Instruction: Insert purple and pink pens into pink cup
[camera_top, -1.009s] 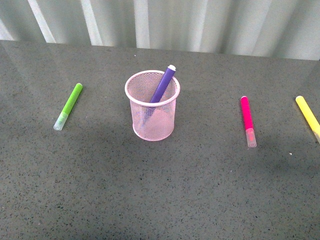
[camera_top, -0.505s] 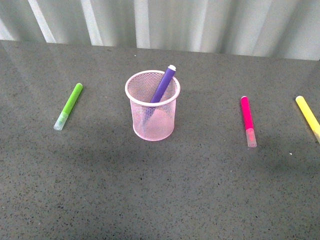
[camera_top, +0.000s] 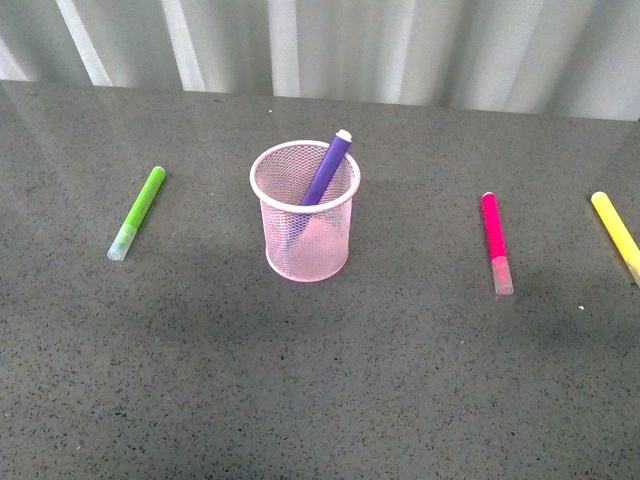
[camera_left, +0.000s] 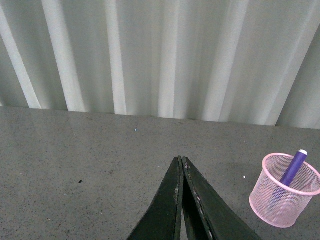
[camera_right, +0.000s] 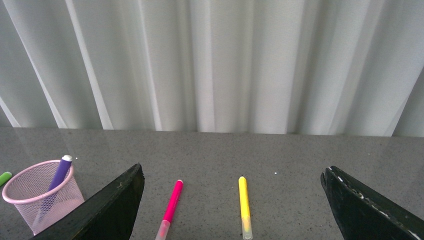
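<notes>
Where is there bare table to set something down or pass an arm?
The whole near strip of the table, in front of everything, is bare. So are the gaps between the pink cup and the pink pen, and between the green marker and the cup. Tightest is the right side, where pink pen and yellow marker lie side by side.

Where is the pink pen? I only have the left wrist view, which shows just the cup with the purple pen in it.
Observer: The pink pen lies flat on the table, to the right of the pink cup in the front view and apart from it.
Operator: Anything close beside it?
Observer: A yellow marker lies further right, not touching it.
Operator: Which arm is set up for it?
Observer: The right hand is open and empty. The pink pen and yellow marker show between its fingers in the right wrist view.
</notes>
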